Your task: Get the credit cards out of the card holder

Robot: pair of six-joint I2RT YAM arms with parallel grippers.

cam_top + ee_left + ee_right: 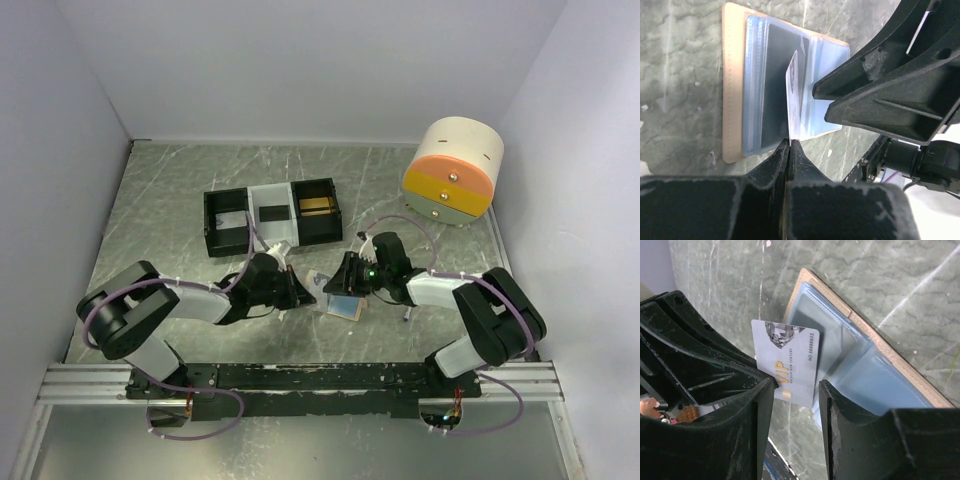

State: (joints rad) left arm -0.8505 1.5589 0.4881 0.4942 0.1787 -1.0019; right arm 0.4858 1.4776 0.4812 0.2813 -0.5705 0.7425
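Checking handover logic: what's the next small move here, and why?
Probably close the right claw on the VIP card, to take it over: the left claw pinches the card's edge, while the right claw stands open around it.

The top view is bright and evenly lit from overhead. The pale walls (300, 60) wash close to white, and the marbled table (170, 200) carries a dull sheen without hard glare. Shadows on it are soft and short. A small green light (371, 271) glows near the table's middle.

In the left wrist view the left gripper (790, 142) at the bottom edge is a blurred, grainy black mass. The card holder (735, 85) beyond it is fairly sharp, its clear sleeves milky with reflected light.

In the right wrist view the right gripper (796, 385) is soft and dark in the foreground. The card (787, 355) is crisp, its print legible.
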